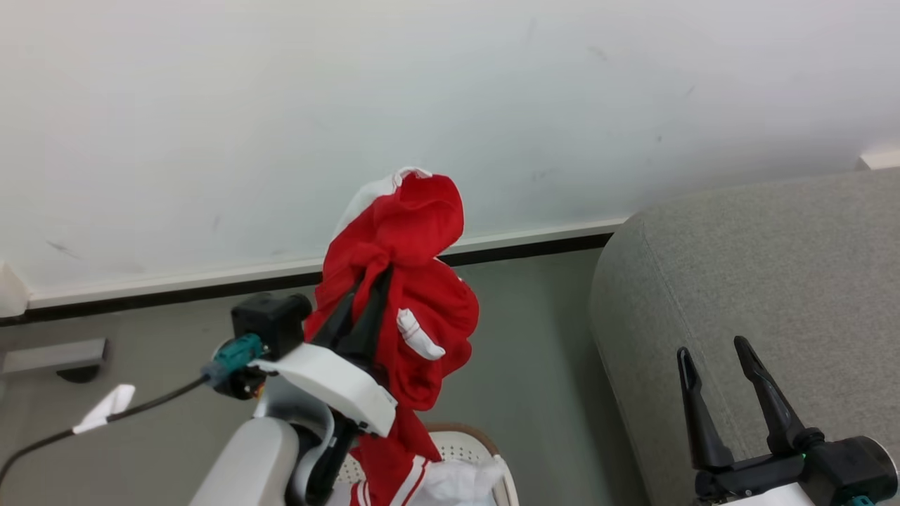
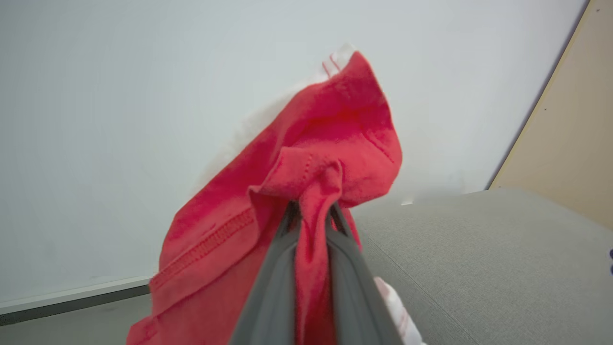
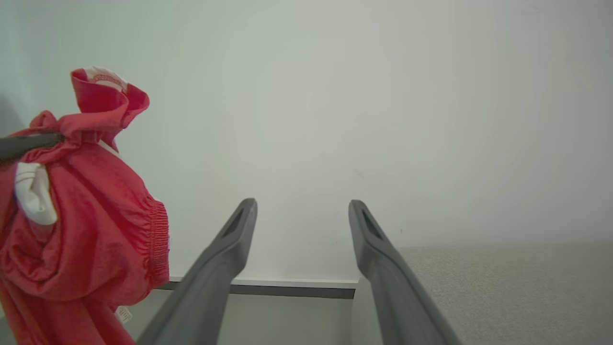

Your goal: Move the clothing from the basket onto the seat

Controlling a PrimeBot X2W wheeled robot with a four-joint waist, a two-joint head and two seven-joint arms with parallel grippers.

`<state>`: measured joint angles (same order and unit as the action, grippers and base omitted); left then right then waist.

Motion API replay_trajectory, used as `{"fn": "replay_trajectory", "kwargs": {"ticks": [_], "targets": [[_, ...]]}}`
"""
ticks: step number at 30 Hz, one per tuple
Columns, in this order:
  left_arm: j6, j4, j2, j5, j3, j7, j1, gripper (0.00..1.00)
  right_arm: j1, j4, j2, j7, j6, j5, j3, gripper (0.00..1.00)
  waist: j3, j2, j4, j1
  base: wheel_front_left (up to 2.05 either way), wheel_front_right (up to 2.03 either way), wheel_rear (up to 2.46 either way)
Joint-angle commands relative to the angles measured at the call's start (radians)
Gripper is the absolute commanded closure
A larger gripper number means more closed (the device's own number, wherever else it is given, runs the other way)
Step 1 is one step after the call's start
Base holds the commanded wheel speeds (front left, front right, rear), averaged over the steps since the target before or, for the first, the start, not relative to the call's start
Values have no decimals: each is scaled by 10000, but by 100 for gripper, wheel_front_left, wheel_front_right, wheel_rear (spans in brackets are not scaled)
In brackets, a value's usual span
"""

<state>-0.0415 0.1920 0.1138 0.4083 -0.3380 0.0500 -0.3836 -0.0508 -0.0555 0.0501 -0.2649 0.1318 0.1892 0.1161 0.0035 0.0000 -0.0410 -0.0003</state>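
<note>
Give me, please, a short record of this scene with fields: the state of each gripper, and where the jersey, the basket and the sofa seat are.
left gripper: shut on the jersey, pinching a bunched fold, held high
right gripper: open, nothing between its fingers, in front of the sofa seat
jersey: hangs bunched from the left gripper, lower end over the basket
basket: below the left gripper, left of the sofa seat
sofa seat: at the robot's right, no clothing on the visible part
task state: jersey not yet on the sofa seat
</note>
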Motion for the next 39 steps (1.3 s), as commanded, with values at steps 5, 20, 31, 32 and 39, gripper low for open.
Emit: {"fn": "replay_trajectory", "kwargs": {"ticks": [5, 20, 31, 32, 39], "targets": [[221, -1056, 383, 93, 114, -554, 58, 100, 159, 76, 9, 8, -21, 131, 254, 0, -276, 0, -68, 3, 0, 0, 0], [642, -2316, 522, -101, -72, -1161, 211, 100, 92, 343, 98, 8, -21, -46, 1155, 0, -249, 0, -135, 3, 0, 0, 0], [688, -2471, 558, -54, -207, -1246, 274, 100, -668, -29, 756, 8, -21, -287, 3630, 0, -255, 0, -180, 3, 0, 0, 0], [692, -2471, 562, -61, -217, -1249, 244, 100, -820, -111, 779, 6, -21, -323, 3944, 0, -254, 0, -192, 3, 0, 0, 0], [725, -2415, 471, -160, -409, -1276, 26, 100, -2052, -994, 545, 52, -21, -271, 5886, 0, -267, 0, -213, 3, 0, 0, 0]]}}
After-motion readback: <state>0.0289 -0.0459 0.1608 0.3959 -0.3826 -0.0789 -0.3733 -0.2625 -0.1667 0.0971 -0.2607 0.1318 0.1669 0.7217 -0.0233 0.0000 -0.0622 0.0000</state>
